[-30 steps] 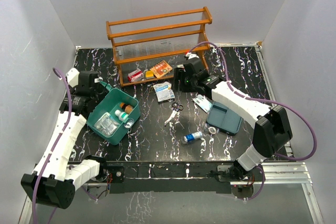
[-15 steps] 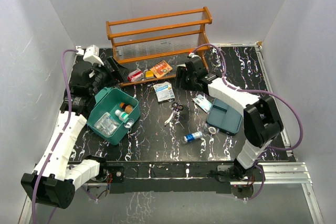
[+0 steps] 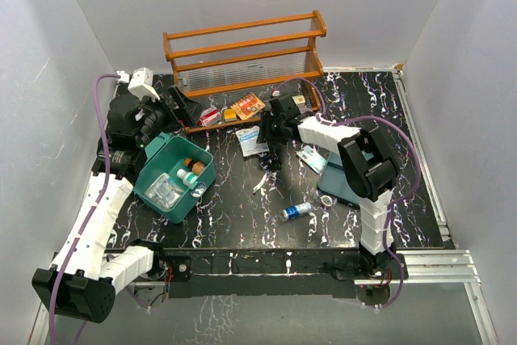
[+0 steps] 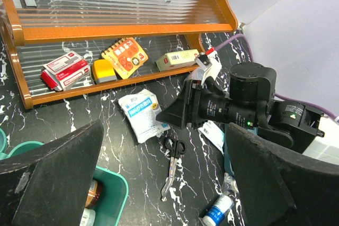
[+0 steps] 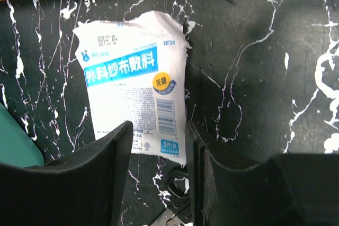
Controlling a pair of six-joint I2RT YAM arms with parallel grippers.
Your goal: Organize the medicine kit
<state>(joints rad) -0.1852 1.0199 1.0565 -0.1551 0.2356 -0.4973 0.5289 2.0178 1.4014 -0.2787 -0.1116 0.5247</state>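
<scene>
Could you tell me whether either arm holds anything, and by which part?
Nothing is held: the left gripper is open, empty; the right gripper open over the gauze packet's lower edge.

— From where is the whole table covered?
— From high above and behind the arms, angled down toward the wooden rack at the back.
— And the wrist views?
— The left is pointed across at the rack from mid-range; the right is held close over a white packet. Packet, scissors and an edge of the green box are shared by all three.
</scene>
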